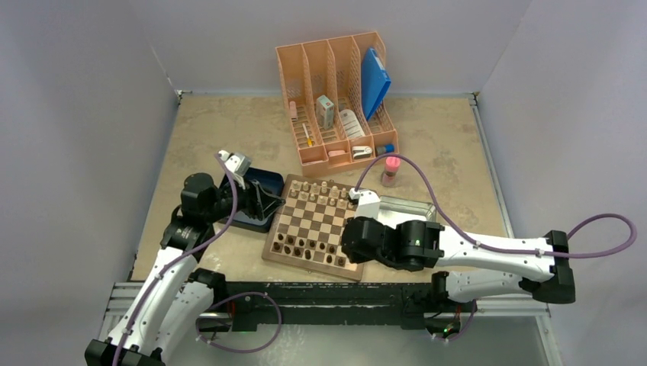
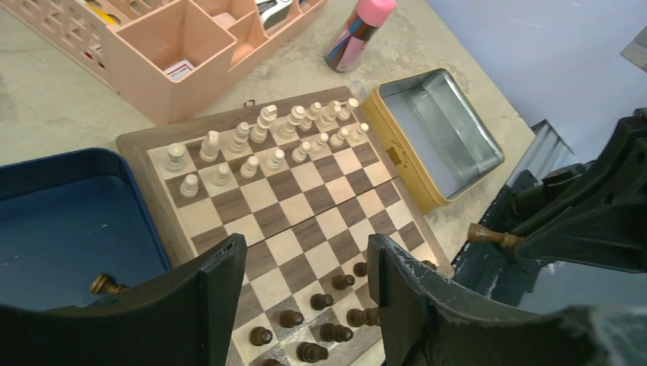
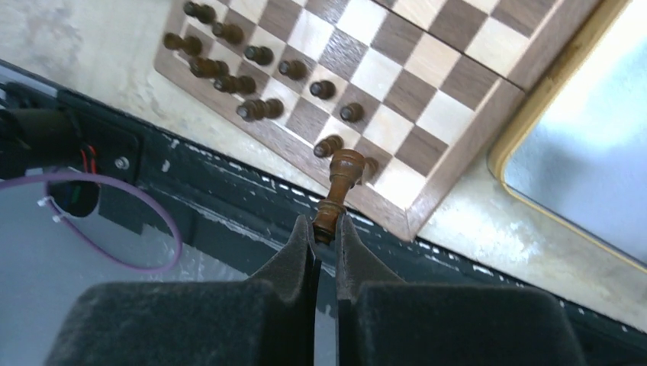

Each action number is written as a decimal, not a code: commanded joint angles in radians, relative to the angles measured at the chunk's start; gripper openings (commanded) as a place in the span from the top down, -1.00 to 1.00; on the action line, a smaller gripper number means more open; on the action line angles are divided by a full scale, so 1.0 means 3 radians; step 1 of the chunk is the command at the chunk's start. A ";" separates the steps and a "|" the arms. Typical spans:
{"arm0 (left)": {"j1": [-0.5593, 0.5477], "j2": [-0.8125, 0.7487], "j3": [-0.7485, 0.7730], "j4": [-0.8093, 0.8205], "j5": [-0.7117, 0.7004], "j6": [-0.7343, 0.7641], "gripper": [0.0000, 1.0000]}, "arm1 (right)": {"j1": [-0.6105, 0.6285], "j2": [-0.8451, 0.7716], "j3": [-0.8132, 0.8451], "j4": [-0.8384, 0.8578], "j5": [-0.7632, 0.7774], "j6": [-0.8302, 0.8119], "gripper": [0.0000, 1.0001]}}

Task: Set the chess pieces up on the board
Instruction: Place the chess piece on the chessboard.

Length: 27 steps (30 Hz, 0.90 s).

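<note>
Table [image 1: 458, 152] carrying the board [image 1: 314, 217], checked tan and dark brown, with pale figures [image 2: 267, 137] ranked along its far edge and dark chess pieces [image 3: 252, 76] in two incomplete near rows. The blue tray [image 2: 69, 221] beside it holds one stray piece [image 2: 105, 285]. Step in hand: seating a dark man. The left tool [image 2: 305, 255] hangs spread and empty over the board. The right tool [image 3: 326, 229] pinches a turned piece [image 3: 339, 187] at a slant above the near right corner (probably to be tipped upright, then lowered onto a vacant square).
</note>
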 commanded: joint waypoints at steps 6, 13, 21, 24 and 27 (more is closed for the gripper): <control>-0.0015 -0.0041 0.0065 -0.0127 -0.0321 0.0303 -0.22 | -0.0543 0.0140 0.0273 -0.0797 -0.0583 -0.0122 1.00; -0.0015 0.0054 0.0199 -0.0349 -0.0443 0.0278 -0.31 | -0.0861 0.0383 0.0163 -0.0651 -0.0840 -0.0490 1.00; -0.0015 -0.0074 0.0230 -0.0457 -0.0766 0.0267 -0.35 | -0.1047 0.0646 -0.0025 -0.0310 -0.1170 -0.0699 1.00; -0.0015 -0.0108 0.0218 -0.0450 -0.0841 0.0267 -0.36 | -0.1073 0.0663 -0.0064 -0.0211 -0.1255 -0.0710 1.00; -0.0015 -0.0078 0.0222 -0.0458 -0.0877 0.0251 -0.39 | -0.1095 0.0663 -0.0103 -0.0138 -0.1334 -0.0757 1.00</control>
